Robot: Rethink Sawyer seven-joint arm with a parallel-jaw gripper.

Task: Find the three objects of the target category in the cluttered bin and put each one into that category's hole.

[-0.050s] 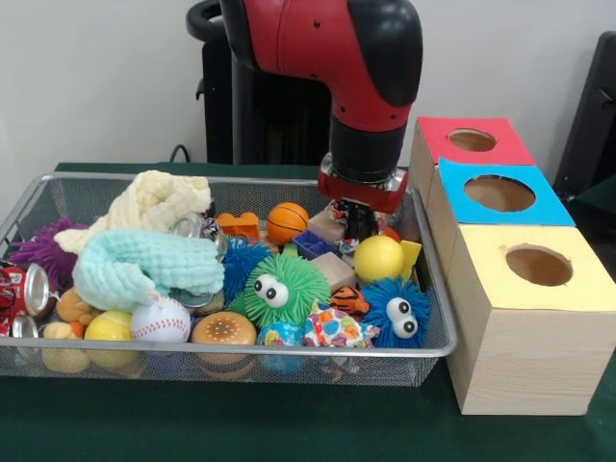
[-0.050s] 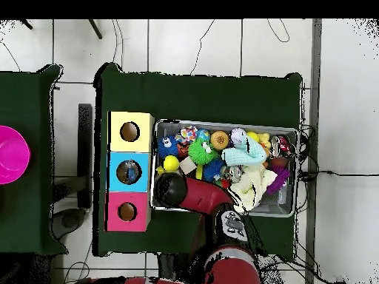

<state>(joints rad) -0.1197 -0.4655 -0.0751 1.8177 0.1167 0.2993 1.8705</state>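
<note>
Bin (image 1: 435, 337) on green tablecloth (image 1: 289, 423); white wall (image 1: 96, 77) behind; tiled floor (image 2: 192, 44).

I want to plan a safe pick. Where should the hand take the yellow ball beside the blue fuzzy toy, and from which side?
Probably from straight above, across the widest part of the yellow ball. Its round top is uncovered, but blocks and the blue fuzzy toy crowd its sides.
</note>
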